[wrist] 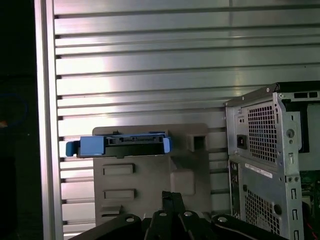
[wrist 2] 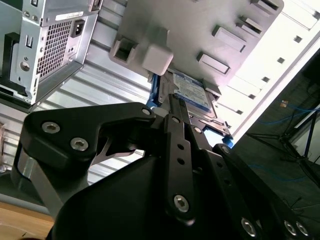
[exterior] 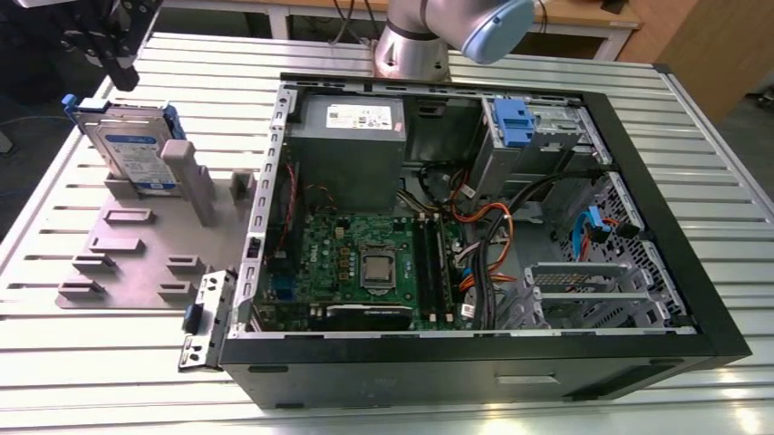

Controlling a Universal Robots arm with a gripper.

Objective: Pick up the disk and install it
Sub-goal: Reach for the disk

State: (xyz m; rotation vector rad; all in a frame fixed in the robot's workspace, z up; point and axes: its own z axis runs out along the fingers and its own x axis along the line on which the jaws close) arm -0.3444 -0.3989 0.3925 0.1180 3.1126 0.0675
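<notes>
One disk (exterior: 130,149) standing on edge in a grey holder (exterior: 140,252), at nine o'clock of the open computer case (exterior: 484,367) in the exterior view, gripper (exterior: 121,72) hovering at its twelve o'clock, jaws pressing together, gripping nothing.
</notes>
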